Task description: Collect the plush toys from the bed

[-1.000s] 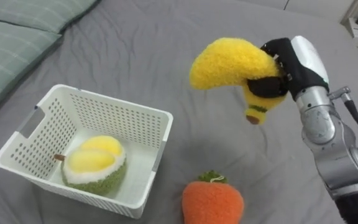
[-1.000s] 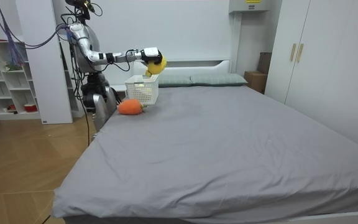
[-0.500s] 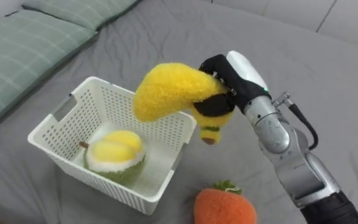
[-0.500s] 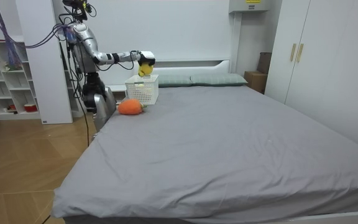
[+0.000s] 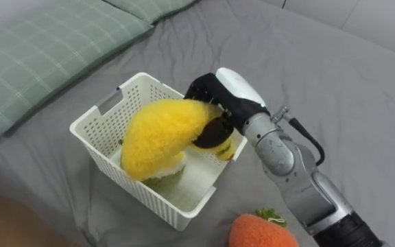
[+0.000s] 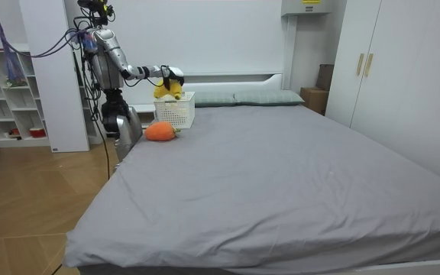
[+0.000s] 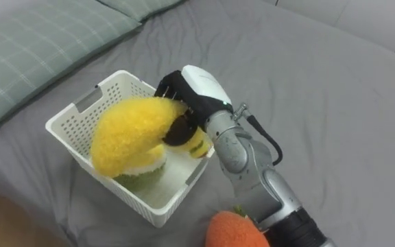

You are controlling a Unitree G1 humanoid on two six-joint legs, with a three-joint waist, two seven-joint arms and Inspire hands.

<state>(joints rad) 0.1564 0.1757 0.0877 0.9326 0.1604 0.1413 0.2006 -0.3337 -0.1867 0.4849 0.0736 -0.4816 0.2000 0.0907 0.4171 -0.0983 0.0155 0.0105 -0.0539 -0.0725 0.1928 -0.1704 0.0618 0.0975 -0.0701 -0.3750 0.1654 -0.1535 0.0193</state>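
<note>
Over the basket, right hand clutches banana, hiding durian; carrot alongside.

robot hand gripping banana plush, over basket

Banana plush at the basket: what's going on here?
The right robot hand grips the banana plush over the white basket, its thick end down inside, not yet let go. An orange carrot plush lies on the grey bed beside the basket, yet to be collected.

white walls, wood floor, white wardrobe, open shelving, green checked pillows.
</note>
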